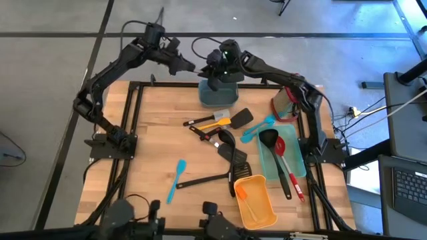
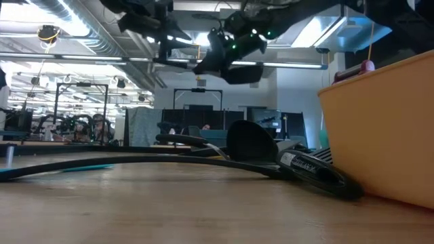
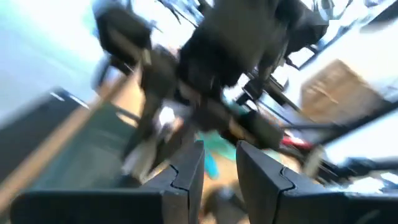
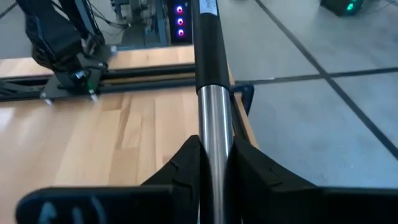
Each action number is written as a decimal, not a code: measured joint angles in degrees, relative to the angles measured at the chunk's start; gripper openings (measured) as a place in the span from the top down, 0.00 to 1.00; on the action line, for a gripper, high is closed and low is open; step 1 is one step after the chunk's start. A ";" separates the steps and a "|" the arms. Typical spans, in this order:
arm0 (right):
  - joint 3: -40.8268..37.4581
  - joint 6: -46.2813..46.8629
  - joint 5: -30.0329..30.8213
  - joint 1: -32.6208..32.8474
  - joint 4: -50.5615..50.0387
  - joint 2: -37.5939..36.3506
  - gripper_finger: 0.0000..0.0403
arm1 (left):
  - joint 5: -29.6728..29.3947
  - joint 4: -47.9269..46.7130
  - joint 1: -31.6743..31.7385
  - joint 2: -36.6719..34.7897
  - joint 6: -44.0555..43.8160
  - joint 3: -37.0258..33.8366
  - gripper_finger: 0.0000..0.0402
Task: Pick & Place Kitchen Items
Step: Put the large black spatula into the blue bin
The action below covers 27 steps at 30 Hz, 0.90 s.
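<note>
Right gripper [image 4: 214,163] is clamped on a utensil handle [image 4: 211,93], black grip running into a bare metal shaft, fingers [image 4: 180,168] pressed against the shaft on both sides. In the high view this gripper [image 1: 215,67] sits at the far edge of the table, over a grey-blue bin [image 1: 220,95], with the held piece reaching out sideways toward the left gripper. In the low view the same gripper [image 2: 215,59] is up high, well above the tabletop.

Left gripper [image 3: 217,171] has its fingers close together with a narrow gap and nothing pinched between them; the left wrist view is badly smeared. In the high view it [image 1: 189,66] is raised just beside the right gripper, also at the far edge, pointing at it.

Rest of the utensils lie on the wooden table [image 1: 153,133]. Yellow-headed spatula [image 1: 215,123] and black turner [image 1: 241,117] near the middle, just in front of the bin. Cluster of black turners [image 1: 230,150] beside them, overlapping. Teal spatula [image 1: 176,179] lies alone toward the left front. Another teal spatula [image 1: 257,129] lies right of centre. Black ladle [image 1: 270,141] and red spoon [image 1: 283,155] rest on a clear tray [image 1: 298,163] on the right side. Orange bin [image 1: 253,200] at the near edge holds a thin utensil, can't tell which. A red-and-clear container [image 1: 285,105] stands at the far right by the arm.

Low view: orange bin [image 2: 380,129] close on the right, black handles [image 2: 298,166] lying flat in front.
</note>
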 joint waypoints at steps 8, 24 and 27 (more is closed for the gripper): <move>0.02 -0.91 -1.78 0.07 -0.87 1.72 0.83 | -7.08 12.77 0.07 -3.65 -6.13 0.00 0.78; 0.04 6.03 -8.03 -0.27 14.50 5.35 0.83 | -7.43 19.99 -0.30 -5.61 -14.45 0.02 0.77; 0.00 6.03 -7.98 -0.44 16.62 5.41 0.83 | -7.36 19.97 -0.30 -5.67 -14.64 0.00 0.77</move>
